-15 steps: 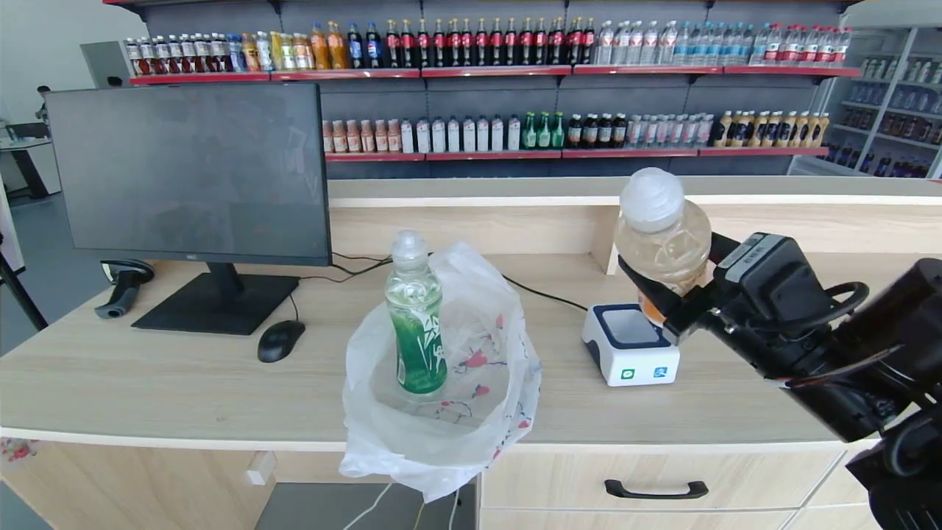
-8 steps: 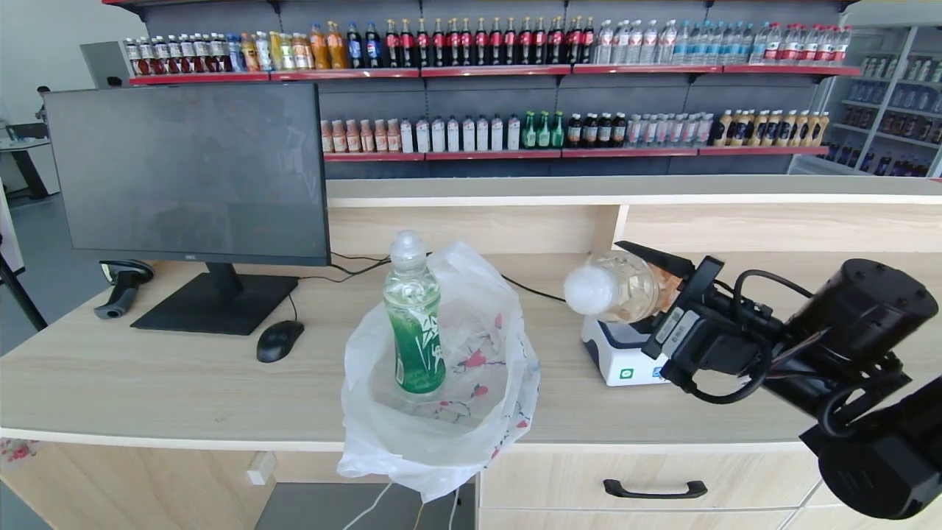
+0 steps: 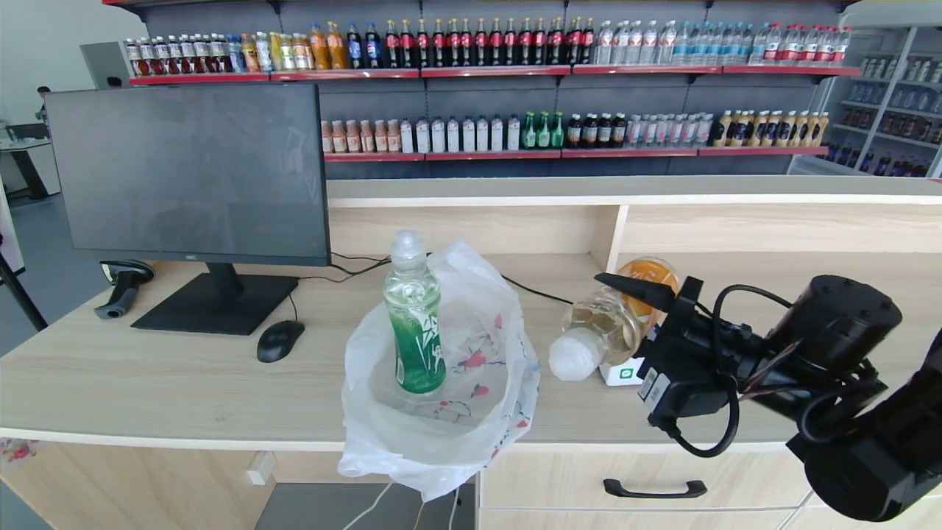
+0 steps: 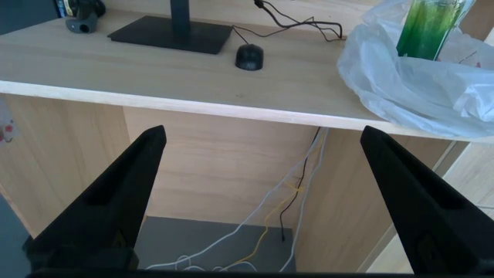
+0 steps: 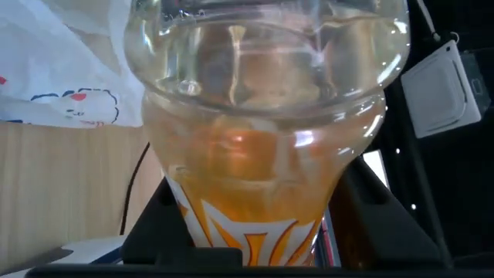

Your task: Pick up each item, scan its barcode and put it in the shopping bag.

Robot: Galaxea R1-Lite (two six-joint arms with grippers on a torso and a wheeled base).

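**Over the scanner, the bottle tips cap-down**

Over the white scanner point(image 3: 625, 374), at the right of the counter point(image 3: 147, 383), the right gripper point(image 3: 622, 316) pinches the orange-labelled bottle point(image 3: 600, 327) across its body. A second ago this bottle was high and nearly upright, cap on top; half a second ago it lay level, cap to the left; now it is lower and tilted, with the white cap point(image 3: 572, 358) down toward the near left and the orange end up at the far side.

I judge that the arm is turning the label toward the scanner window, so the scan step is in hand and the bagging is not yet done; whether the barcode faces the window I cannot tell.

The bottle sits between the two fingers, one dark finger point(image 3: 633, 288) along its upper side and the other hidden behind it. It covers most of the scanner and hangs just right of the shopping bag point(image 3: 508, 368), where a green bottle point(image 3: 416, 331) already stands upright. Meanwhile the left gripper point(image 4: 258, 208) hangs spread and holds nothing, low before the counter's near edge.
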